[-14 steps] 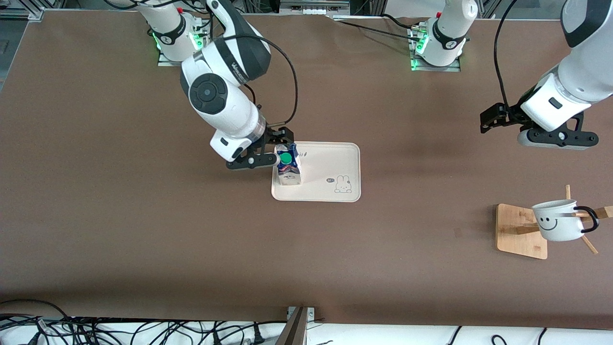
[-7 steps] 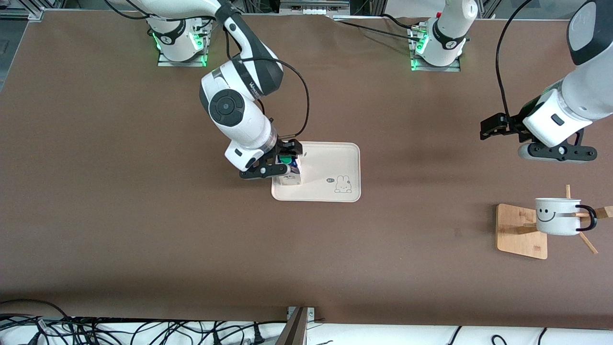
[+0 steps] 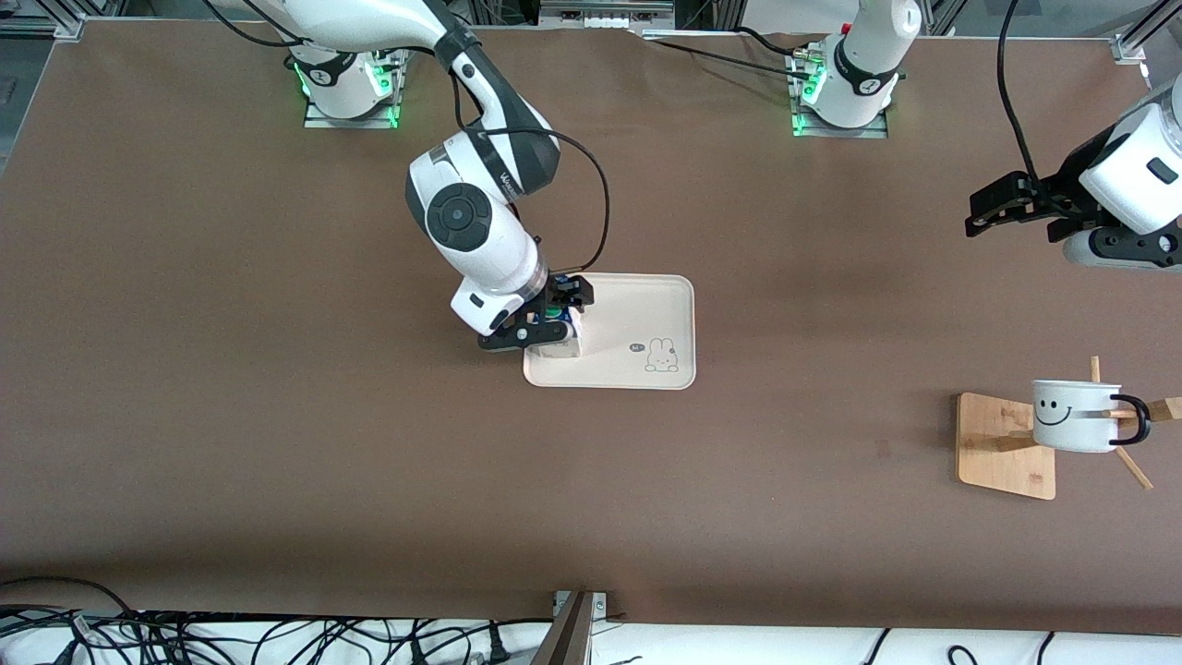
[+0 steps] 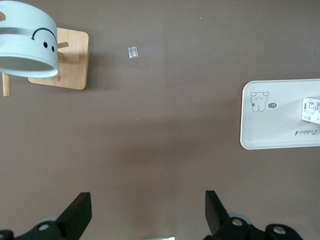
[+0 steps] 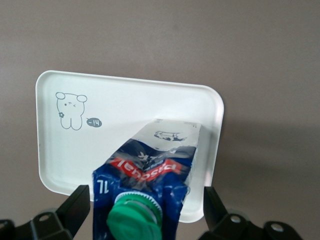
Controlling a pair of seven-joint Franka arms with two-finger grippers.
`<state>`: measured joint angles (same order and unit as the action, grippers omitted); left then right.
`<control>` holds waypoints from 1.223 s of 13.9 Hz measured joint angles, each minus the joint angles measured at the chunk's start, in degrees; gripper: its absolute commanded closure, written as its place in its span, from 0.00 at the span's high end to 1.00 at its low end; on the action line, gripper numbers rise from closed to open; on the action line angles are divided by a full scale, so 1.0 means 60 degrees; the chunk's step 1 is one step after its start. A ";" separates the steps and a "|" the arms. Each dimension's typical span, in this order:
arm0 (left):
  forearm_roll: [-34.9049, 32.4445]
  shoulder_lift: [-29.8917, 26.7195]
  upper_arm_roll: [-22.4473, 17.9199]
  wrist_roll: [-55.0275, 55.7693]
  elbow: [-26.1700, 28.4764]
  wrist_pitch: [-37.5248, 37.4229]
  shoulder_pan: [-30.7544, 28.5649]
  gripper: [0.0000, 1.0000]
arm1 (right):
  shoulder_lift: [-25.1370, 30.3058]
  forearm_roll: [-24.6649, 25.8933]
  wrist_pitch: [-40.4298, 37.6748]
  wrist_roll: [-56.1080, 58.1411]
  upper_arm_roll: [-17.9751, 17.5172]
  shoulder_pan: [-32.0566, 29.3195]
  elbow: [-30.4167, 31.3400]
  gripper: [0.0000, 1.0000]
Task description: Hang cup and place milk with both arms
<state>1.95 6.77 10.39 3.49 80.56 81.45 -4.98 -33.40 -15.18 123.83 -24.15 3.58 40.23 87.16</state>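
Brown tabletop fills the scene. Right gripper sits low around the milk, fingers wide apart on either side of it; the milk stands on a white tray. Left gripper hangs in the air, fingers apart and empty. Under it, closer to the camera, the cup hangs on a wooden rack.

Brown table, matte surface. White tray lies flat near the middle, toward the right arm's end. Wooden rack base lies flat toward the left arm's end, nearer the front camera than the tray, well apart from it. Small pale scrap lies near the rack base.
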 measured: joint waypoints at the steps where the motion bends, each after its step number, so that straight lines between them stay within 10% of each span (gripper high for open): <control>1: 0.0000 0.0003 0.0042 -0.0002 0.0000 -0.0065 0.0019 1.00 | -0.0004 0.0000 -0.0010 0.0000 0.0001 0.0014 0.0000 0.81; 3: 0.0000 0.0005 0.0061 -0.0004 0.0000 -0.0104 0.0065 1.00 | -0.0028 0.0000 -0.0022 0.0000 0.0001 0.0049 0.0003 0.45; 6: 0.0000 0.0005 0.0038 -0.0039 0.0000 -0.0170 0.0059 1.00 | -0.0036 0.0000 -0.0022 -0.0006 0.0005 0.0063 0.0003 0.31; 13: -0.0012 -0.0391 -0.0506 -0.0733 0.0353 0.0196 0.0653 1.00 | 0.0761 0.0000 -0.1457 -0.0004 0.0193 0.0067 -0.0440 0.31; 17: -0.0018 -0.0485 -0.1232 -0.1423 0.0569 0.0380 0.1073 1.00 | 0.1879 -0.0078 -0.3434 0.0694 0.1708 0.0033 -0.0436 0.31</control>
<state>1.84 3.85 2.99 -5.05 83.97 83.73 1.46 -22.13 -15.65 103.22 -19.99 13.83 40.42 84.54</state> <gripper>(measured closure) 0.000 0.692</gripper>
